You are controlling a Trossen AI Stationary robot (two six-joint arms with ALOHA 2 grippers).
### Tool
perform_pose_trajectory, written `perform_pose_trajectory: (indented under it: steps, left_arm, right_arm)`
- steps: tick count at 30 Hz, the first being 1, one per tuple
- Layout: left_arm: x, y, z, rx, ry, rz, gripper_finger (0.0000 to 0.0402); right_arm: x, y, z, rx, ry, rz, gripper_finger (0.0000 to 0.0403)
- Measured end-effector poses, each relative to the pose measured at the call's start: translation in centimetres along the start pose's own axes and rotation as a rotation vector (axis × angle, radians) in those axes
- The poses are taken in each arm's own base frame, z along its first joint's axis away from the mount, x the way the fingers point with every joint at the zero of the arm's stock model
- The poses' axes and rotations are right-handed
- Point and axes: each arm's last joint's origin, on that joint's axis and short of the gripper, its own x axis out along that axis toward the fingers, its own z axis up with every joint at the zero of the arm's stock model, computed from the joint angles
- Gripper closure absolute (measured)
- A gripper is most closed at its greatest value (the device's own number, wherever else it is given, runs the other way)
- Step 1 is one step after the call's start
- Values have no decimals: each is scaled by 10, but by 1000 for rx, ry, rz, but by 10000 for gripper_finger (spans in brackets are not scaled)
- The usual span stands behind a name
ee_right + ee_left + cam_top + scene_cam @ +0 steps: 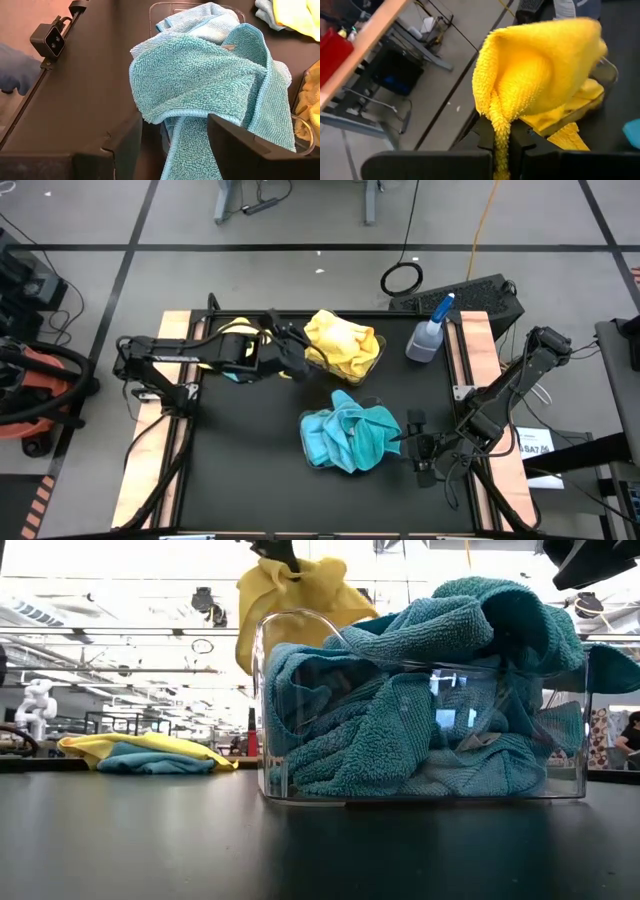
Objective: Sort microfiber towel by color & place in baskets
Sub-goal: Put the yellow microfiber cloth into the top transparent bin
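Note:
My left gripper (291, 345) is shut on a yellow microfiber towel (545, 65), which it holds over the far basket (377, 352) of yellow towels. The near basket (300, 616) is heaped with turquoise towels (350, 436). My right gripper (413, 444) stands open at that basket's right side, its fingers on either side of a turquoise flap (192, 145) hanging over the rim. A yellow towel (150, 742) and a turquoise one (150, 762) lie flat on the table under my left arm. My left gripper pinches a bunched fold of the yellow towel (501, 131) between its two fingers, coming from the table's left and slanting downward. The towel is lifted clear of the table and billows out ahead of the fingers, over the basket of yellow towels. My right gripper: whether a finger (235, 140) touches the turquoise flap, I cannot tell.
A clear spray bottle (428, 335) with a blue nozzle stands at the far right of the black mat. Wooden rails (480, 350) run along the table's left and right sides. Bare mat lies toward the near edge (250, 490).

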Motion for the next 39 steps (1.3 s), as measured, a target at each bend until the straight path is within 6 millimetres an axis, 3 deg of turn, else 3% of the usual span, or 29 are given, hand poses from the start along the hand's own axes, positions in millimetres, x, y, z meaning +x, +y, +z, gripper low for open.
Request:
perform_pose_trajectory:
  steps: [8,19,25,32,39]
  left_arm:
    - [-8,-13,-4,2,-11,-32,389]
    - [-10,-14,19,-7,-190,-31,389]
    - [-8,-12,19,27,-189,-36,389]
    - [24,-10,8,25,-146,-51,389]
    - [85,16,-1,38,-192,-204,389]
  right_arm:
    - [0,0,0,0,0,0,188]
    - [0,0,0,0,0,0,188]
    - [0,0,0,0,0,0,188]
    - [0,0,0,0,0,0,188]
    - [0,0,0,0,0,0,188]
